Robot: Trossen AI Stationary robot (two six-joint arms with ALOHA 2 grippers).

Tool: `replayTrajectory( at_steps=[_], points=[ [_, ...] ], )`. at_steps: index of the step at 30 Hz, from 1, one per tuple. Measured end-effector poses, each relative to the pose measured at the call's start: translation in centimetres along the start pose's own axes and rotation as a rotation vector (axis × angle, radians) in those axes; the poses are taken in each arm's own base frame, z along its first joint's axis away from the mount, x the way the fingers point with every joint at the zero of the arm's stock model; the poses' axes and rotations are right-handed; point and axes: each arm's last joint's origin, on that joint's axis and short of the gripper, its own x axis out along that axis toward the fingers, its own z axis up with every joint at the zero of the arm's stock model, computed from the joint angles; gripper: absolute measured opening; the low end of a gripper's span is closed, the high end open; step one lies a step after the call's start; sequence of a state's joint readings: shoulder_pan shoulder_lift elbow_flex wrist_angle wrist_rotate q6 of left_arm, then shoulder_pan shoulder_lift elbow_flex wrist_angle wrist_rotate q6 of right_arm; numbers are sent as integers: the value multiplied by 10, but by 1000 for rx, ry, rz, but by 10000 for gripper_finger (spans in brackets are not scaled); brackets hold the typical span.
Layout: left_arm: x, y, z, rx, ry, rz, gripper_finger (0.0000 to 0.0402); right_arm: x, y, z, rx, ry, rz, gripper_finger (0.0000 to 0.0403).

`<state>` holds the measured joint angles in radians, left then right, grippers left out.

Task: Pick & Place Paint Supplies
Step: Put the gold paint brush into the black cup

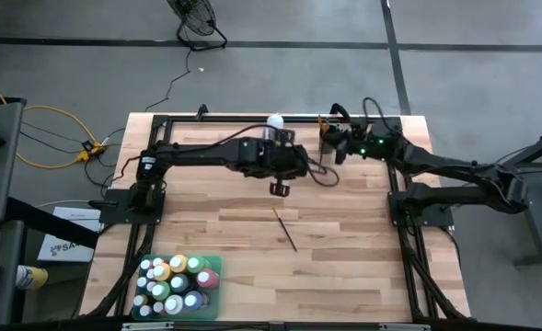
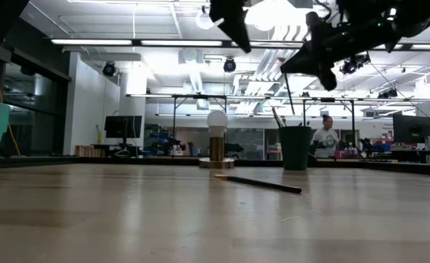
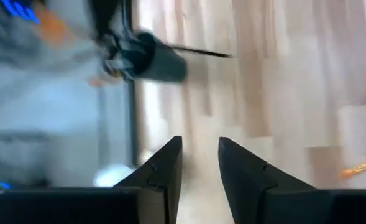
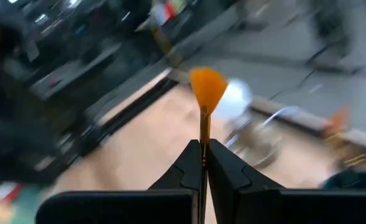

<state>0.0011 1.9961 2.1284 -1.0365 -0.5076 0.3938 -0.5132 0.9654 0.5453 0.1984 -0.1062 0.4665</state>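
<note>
A pale plank table (image 1: 344, 257) carries a thin dark brush (image 1: 284, 229) lying loose mid-board. A green tray (image 1: 213, 262) near the front edge holds round-capped plastic paint bottles (image 1: 174, 283) (packed close). The right gripper (image 4: 204, 163), up by the dark cup (image 2: 296, 148), pinches a slim brush with an orange fan tip (image 4: 207, 87). The left gripper (image 3: 200, 163) hangs mid-table, fingers parted, empty.

This is a large open lab or workshop: beyond the wooden table (image 2: 200, 212) stretch strip-lit ceilings with exposed ducts, metal-framed workstations, a monitor (image 2: 123, 126) and a person (image 2: 323, 136), while cables cross the concrete floor (image 1: 68, 83) beside it.
</note>
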Motion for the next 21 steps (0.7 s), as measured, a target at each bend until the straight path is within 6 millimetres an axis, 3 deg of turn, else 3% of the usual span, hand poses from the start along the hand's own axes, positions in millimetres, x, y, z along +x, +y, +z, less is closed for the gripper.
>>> replayTrajectory(
  at_steps=[7,21],
  points=[
    [13,1,-12,-281,54,-218,99,-16,-8,22,-105,-249,-257,4],
    [31,-16,-20,-264,110,-286,99,8,-35,18,-253,-241,-508,5]
  ],
)
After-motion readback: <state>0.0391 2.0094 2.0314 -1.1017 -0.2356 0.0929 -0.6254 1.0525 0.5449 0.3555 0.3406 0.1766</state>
